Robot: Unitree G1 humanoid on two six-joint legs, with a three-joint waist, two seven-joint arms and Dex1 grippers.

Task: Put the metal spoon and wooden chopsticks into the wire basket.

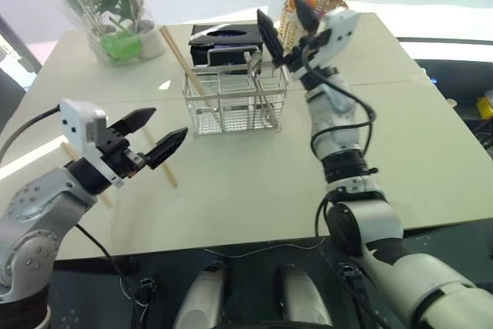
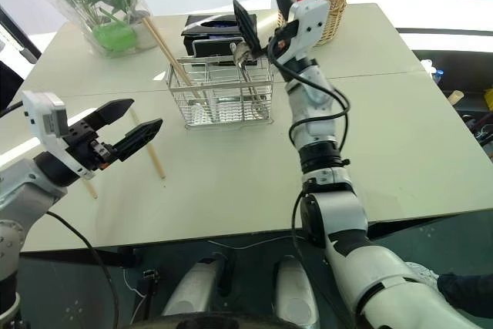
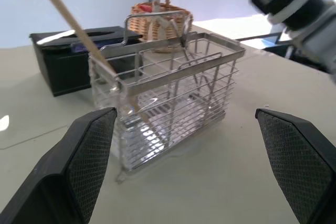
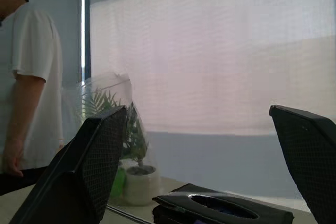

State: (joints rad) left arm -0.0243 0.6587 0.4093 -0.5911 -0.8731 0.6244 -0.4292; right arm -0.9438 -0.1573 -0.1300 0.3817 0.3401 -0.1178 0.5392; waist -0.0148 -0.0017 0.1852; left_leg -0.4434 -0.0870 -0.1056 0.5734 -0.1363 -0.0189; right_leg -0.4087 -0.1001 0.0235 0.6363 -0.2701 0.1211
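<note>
your right gripper hangs above the wire basket with jaws spread, grasping nothing. the metal spoon and one wooden chopstick stand in the basket. your left gripper is released wide over another chopstick on the table.

Shiny wire basket, matt wood chopsticks.

The rectangular wire basket is shiny silver. The long thin wooden chopstick is light brown. The box-shaped tissue holder is black, the round woven wicker basket tan.
</note>
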